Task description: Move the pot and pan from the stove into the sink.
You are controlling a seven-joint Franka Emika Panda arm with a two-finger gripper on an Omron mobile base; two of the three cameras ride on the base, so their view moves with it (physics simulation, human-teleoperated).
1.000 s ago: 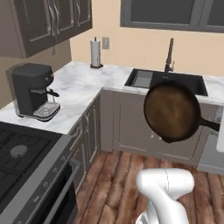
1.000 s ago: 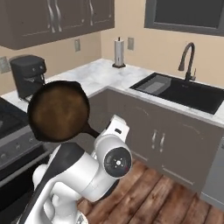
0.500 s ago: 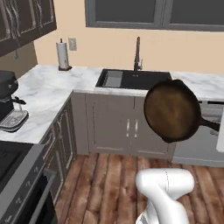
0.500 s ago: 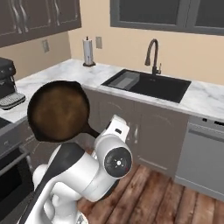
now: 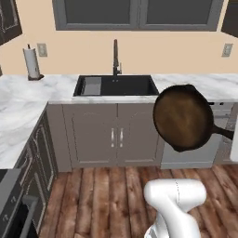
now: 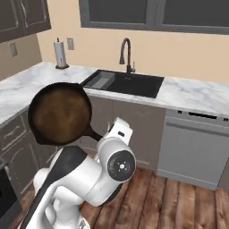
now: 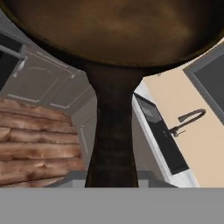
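the pan (image 5: 184, 117) is up in the air, held on edge out in front of the robot, its rusty inside facing back toward the base cameras. it hangs over the wood floor (image 5: 107, 195), well short of the sink (image 5: 117, 85), which sits in the worktop (image 5: 28, 100) straight ahead under the window. in the hand view the long black handle (image 7: 111, 131) runs down the middle and disappears at the bottom, right where the fingers would be, so the gripper looks pinched on the handle's end; the tips themselves are hidden and i can't see the contact.

risks, as i judge them:

- a grip at the far end of a long handle puts all the pan's weight out at a distance. any quick swing or stop could make it twist in the fingers or slide out, and it would drop on the floor.
- the pan is wide and stands on edge. coming in over the basin, its rim could catch the worktop lip or the cabinet fronts (image 5: 116, 135) if it travels too low.
- the tall faucet (image 6: 126, 53) rises at the back of the sink; reaching too far in would knock the pan against it.
- the ribbed tray (image 6: 100, 79) fills the left part of the basin, so the pan may land crooked on it.
- let go from too high, it would bang down hard.
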